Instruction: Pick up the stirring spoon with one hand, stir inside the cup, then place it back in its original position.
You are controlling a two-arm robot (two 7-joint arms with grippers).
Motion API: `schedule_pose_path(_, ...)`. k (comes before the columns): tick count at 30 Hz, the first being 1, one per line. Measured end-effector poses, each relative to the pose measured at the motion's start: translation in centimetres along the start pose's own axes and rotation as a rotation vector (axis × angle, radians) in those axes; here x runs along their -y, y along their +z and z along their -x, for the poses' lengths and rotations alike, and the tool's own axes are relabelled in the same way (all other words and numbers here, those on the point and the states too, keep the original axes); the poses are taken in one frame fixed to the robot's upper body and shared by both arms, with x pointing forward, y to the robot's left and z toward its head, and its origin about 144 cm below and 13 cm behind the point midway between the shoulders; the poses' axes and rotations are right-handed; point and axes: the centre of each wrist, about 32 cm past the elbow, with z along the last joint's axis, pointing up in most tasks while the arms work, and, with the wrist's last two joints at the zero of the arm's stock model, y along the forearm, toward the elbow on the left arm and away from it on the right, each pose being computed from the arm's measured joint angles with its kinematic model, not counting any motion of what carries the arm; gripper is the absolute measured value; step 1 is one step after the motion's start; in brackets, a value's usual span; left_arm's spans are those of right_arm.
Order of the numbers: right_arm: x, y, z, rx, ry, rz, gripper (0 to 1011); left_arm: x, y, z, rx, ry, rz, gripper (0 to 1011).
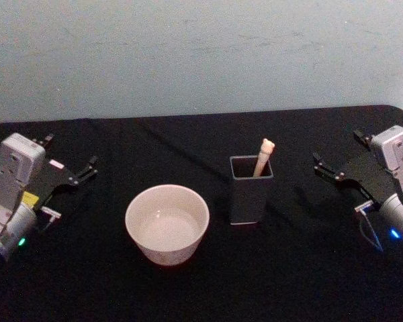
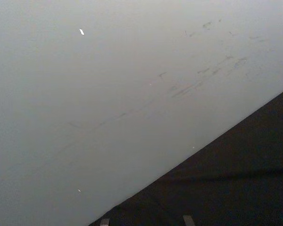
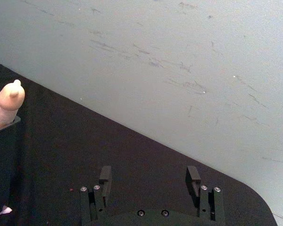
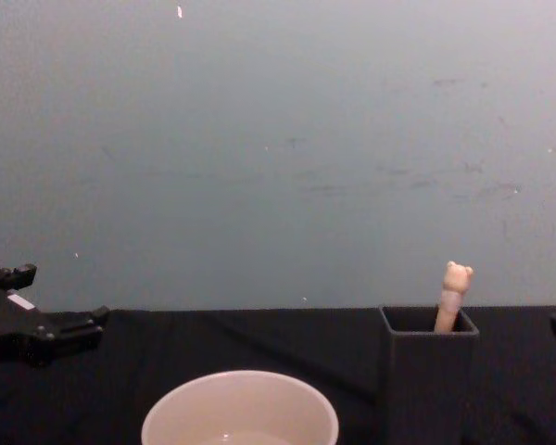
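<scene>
The black table [image 1: 289, 268] bears the cup [image 1: 166, 225] and dark holder [image 1: 248, 198] (apart).

Dim, soft, slightly grainy light

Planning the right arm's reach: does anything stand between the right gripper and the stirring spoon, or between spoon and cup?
Nothing visible. Bare table lies between the open right gripper and the stirring spoon, whose lower part stands inside the dark holder, and between holder and cup. Left gripper parked far left.
</scene>
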Motion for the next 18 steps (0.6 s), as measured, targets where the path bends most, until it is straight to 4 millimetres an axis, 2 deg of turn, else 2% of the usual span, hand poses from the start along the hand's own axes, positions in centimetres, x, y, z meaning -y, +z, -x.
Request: schedule_pose_path(18,0.00,0.00,0.00,0.000,0.000,0.000,1002,0.00,0.00,0.00,0.000,0.000,0.000,1001)
